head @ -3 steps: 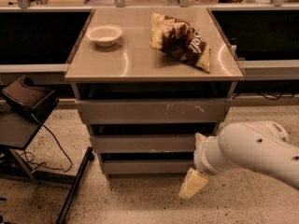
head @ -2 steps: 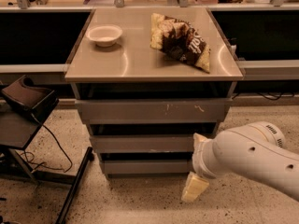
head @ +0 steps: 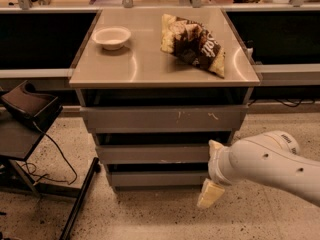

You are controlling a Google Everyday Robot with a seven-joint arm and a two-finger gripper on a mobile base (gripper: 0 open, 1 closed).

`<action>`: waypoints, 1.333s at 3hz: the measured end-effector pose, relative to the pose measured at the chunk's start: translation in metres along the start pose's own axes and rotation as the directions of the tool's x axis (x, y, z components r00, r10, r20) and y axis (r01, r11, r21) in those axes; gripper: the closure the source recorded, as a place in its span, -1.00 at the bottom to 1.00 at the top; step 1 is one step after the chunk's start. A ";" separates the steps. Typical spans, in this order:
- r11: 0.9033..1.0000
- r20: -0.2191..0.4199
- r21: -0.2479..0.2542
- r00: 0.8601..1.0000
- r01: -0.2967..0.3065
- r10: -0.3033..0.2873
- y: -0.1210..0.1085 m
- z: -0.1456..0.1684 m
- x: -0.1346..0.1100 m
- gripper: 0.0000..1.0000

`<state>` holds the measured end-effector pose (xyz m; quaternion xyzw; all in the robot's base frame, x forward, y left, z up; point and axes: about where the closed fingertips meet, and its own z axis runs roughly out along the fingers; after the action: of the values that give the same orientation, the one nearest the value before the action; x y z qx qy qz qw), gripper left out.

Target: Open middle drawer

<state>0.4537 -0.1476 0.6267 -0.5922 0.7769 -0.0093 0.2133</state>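
Observation:
The middle drawer (head: 155, 154) is a wide, plain grey front between a taller scratched front (head: 165, 119) above and a short front (head: 155, 178) below. It sits about level with the other fronts, with a dark gap above it. My gripper (head: 211, 173) comes in from the right on a white arm (head: 270, 164), in front of the right end of the middle and bottom drawers. Its cream fingers are spread, one (head: 215, 147) near the middle front's right end, one (head: 210, 194) lower, near the floor. It holds nothing.
On the cabinet top (head: 135, 69) lie a white bowl (head: 111, 37) and a brown snack bag (head: 194, 43). A black stand with a dark tray (head: 30, 106) and cables stands to the left. The floor is speckled (head: 150, 214). Dark counters run behind.
The arm has shifted only slightly in front of the drawers' right end. The drawers have not moved.

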 end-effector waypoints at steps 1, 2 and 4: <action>0.999 -0.008 0.034 1.000 0.007 -0.007 -0.032 0.049 0.027 -1.00; 0.999 -0.008 0.033 1.000 0.007 -0.007 -0.032 0.049 0.027 -1.00; 0.999 0.051 -0.001 0.997 0.049 -0.049 -0.041 0.137 0.013 -1.00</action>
<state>0.5360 -0.1395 0.5087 -0.6114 0.7565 0.0016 0.2321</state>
